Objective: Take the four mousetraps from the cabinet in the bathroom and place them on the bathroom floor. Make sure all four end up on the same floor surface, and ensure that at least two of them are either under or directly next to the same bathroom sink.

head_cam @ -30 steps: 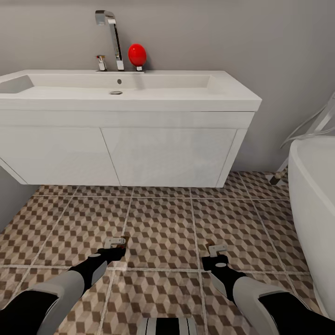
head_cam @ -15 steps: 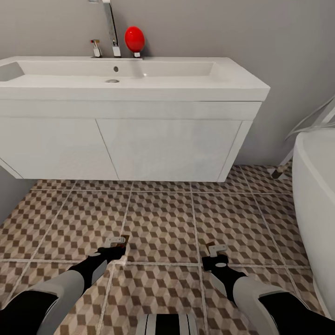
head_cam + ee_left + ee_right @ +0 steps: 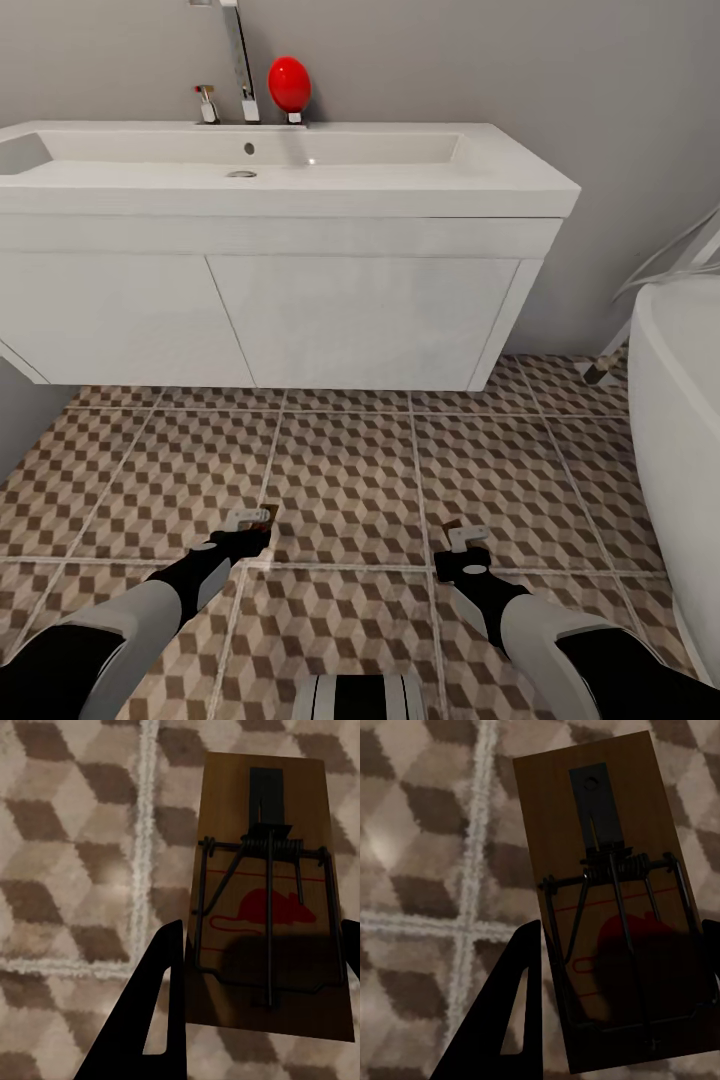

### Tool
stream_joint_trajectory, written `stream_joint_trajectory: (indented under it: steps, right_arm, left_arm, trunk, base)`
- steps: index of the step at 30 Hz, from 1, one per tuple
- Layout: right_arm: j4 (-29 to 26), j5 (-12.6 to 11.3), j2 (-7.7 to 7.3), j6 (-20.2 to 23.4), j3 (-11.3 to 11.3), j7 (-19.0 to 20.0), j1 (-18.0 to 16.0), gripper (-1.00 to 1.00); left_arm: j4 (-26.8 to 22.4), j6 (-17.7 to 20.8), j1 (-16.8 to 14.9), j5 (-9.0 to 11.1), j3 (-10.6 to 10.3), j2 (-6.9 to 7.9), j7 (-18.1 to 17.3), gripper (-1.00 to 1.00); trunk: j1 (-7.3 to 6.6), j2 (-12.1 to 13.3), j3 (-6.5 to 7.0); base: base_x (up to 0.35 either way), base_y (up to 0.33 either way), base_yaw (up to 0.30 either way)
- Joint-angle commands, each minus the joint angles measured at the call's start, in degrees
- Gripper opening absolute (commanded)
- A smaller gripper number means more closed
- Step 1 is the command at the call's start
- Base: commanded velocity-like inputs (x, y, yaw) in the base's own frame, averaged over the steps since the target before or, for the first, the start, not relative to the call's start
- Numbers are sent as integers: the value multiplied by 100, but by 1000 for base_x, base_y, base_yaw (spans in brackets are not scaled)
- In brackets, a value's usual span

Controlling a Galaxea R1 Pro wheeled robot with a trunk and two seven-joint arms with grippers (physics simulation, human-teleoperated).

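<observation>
My left gripper [image 3: 247, 522] is shut on a mousetrap [image 3: 264, 514], a small brown board with a wire spring and a red mouse print [image 3: 268, 894], gripped by its long edges. My right gripper [image 3: 460, 538] is shut on a second mousetrap [image 3: 451, 523], whose board and spring [image 3: 607, 881] sit between the dark fingers [image 3: 506, 1016]. Both traps hang low over the cube-patterned bathroom floor [image 3: 345, 470], about one tile in front of the white vanity [image 3: 360, 320] under the sink [image 3: 420, 172]. The cabinet is in view.
A chrome tap [image 3: 238, 60] and a red egg-shaped object [image 3: 289, 83] stand at the back of the basin. The white bathtub [image 3: 680, 420] rises close on the right. A grey wall [image 3: 18, 415] closes in at the left under the vanity.
Over the first half second the head camera moved, so the sink shows higher and wider in the picture. Since then nothing has shifted; both grippers still hold their traps in the same pose.
</observation>
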Motion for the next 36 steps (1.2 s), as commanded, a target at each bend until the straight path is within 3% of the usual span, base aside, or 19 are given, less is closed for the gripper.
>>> stream_joint_trajectory:
  steps: [1,36]
  right_arm:
    - [18,1,3,-23,37,-17,-7,-100]
    - [18,16,3,-23,42,-17,-7,-100]
  left_arm:
    - [3,-11,-3,48,-49,3,-2,-100]
    - [3,-11,-3,66,-41,12,-2,-100]
  trunk:
    - [-1,-2,-4]
    - [-1,-2,-4]
  base:
    - [0,0,0]
    - [0,0,0]
